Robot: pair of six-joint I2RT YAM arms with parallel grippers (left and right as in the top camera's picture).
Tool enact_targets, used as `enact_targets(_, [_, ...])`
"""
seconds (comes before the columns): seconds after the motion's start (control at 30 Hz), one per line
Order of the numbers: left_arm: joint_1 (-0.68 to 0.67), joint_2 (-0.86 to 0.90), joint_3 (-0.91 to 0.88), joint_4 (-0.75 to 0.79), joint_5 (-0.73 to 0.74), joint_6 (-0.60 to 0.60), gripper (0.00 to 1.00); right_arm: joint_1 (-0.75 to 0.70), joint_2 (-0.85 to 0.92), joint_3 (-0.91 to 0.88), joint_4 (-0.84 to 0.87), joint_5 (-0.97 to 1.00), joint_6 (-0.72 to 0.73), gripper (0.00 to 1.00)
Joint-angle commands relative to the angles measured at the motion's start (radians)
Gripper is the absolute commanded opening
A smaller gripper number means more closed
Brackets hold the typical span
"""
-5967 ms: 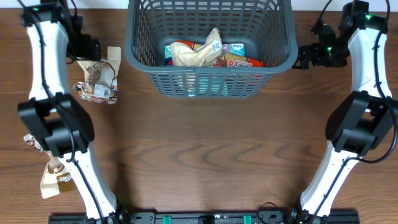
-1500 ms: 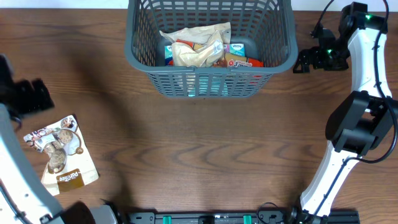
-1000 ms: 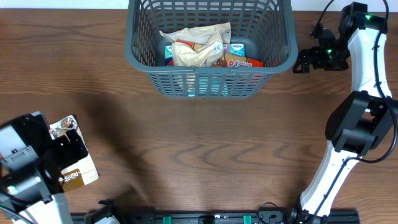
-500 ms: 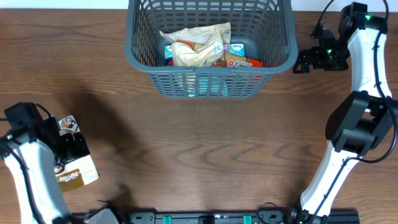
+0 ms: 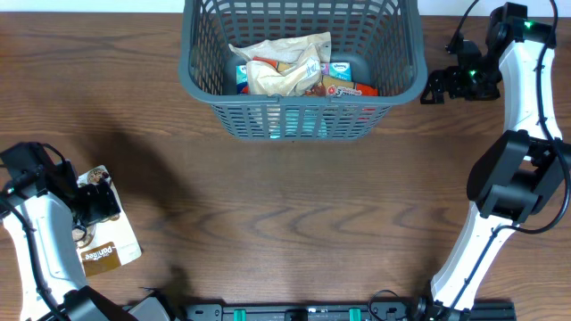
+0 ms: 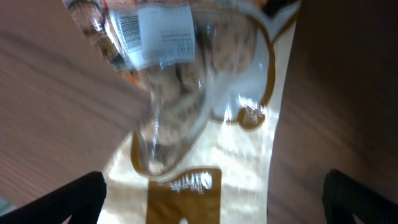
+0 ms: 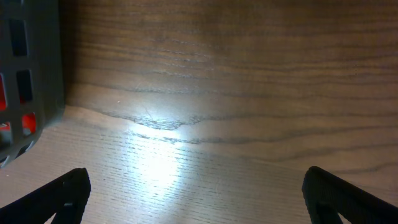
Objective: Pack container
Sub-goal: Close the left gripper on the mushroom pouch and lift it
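Observation:
The container (image 5: pixel 203 85), a dark grey-blue lattice basket, stands at the far middle of the table and holds several snack packets (image 5: pixel 281 69). A cream and brown cookie packet (image 5: pixel 109 252) lies flat on the table at the near left. My left gripper (image 5: pixel 98 203) hovers over its upper part. In the left wrist view the packet (image 6: pixel 205 118) fills the middle of the frame, and the left gripper (image 6: pixel 214 202) is open with a fingertip on each side of it. My right gripper (image 5: pixel 437 87) is open and empty beside the container's right wall (image 7: pixel 31 74), over bare table (image 7: pixel 205 199).
The wooden table (image 5: pixel 294 214) spreads between the container and the near edge. The right arm's links (image 5: pixel 517 178) run down the right side. The left arm (image 5: pixel 40 241) occupies the near left corner.
Another cream packet now lies on top in the container. My left arm has swung from beside the container to the near left and settled over the cookie packet. The right arm has not moved.

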Motion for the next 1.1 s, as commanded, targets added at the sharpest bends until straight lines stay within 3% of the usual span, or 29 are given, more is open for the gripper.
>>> enact_targets(0.0, [0.023, -0.002, 0.009, 0.044, 0.056, 0.100, 0.99, 0.009, -0.004, -0.004, 0.002, -0.002, -0.005, 0.99])
enact_targets(0.27, [0.098, 0.009, 0.009, 0.095, 0.155, 0.291, 0.99, 0.009, -0.004, -0.004, 0.002, -0.003, -0.005, 0.99])
enact_targets(0.83, [0.143, 0.285, 0.009, 0.151, 0.224, 0.289, 0.99, 0.014, -0.004, -0.004, -0.007, -0.002, -0.004, 0.99])
enact_targets(1.07, [0.143, 0.306, 0.009, 0.182, 0.224, 0.289, 0.99, 0.017, -0.004, -0.004, -0.013, -0.002, -0.004, 0.99])
